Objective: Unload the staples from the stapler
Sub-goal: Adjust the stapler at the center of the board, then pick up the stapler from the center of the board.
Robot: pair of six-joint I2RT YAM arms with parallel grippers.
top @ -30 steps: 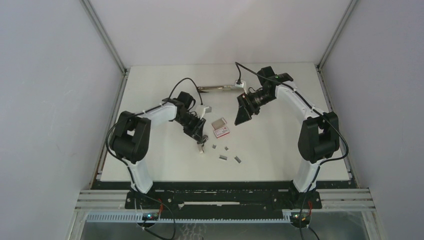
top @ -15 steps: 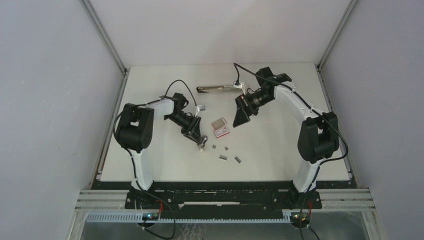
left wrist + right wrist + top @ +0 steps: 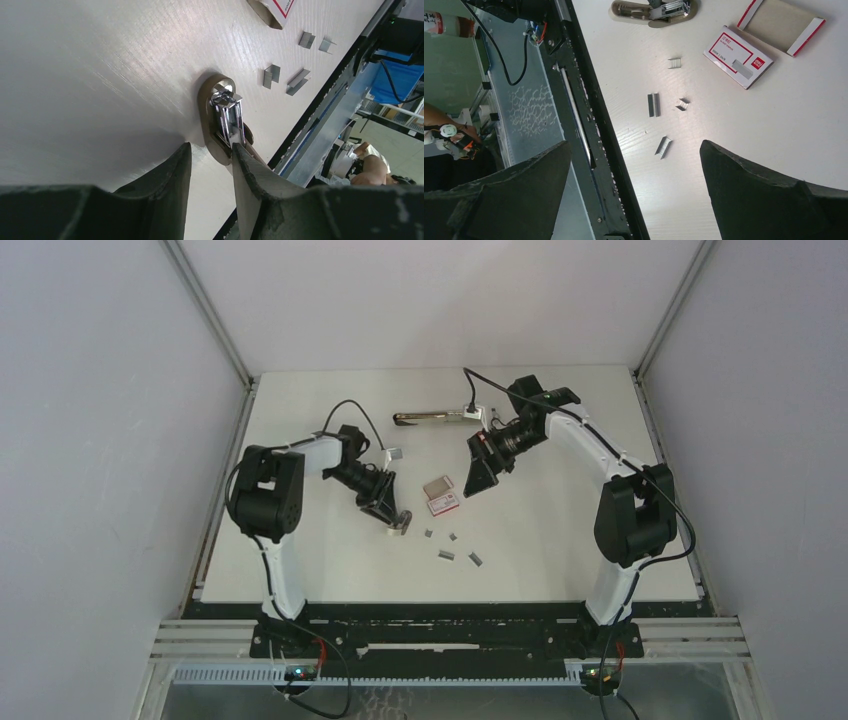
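Observation:
The small beige stapler [image 3: 400, 523] lies on the table, its chrome magazine [image 3: 227, 112] showing. My left gripper [image 3: 210, 155] sits low just behind it, open by a narrow gap. Its right finger [image 3: 245, 170] touches the stapler's [image 3: 212, 130] near end, and part of that end shows between the fingers. Several short grey staples [image 3: 447, 556] lie scattered to the stapler's right. My right gripper [image 3: 478, 472] hangs wide open above the table, holding nothing [image 3: 635, 145].
A red-and-white staple box [image 3: 441, 496] and its sleeve [image 3: 780, 25] lie between the arms. A second stapler [image 3: 435, 417], folded out long, lies at the back. The table's front edge [image 3: 589, 125] is close to the staples.
The left gripper brought the stapler down flat onto the table and loosened its grip. The right gripper opened to full width.

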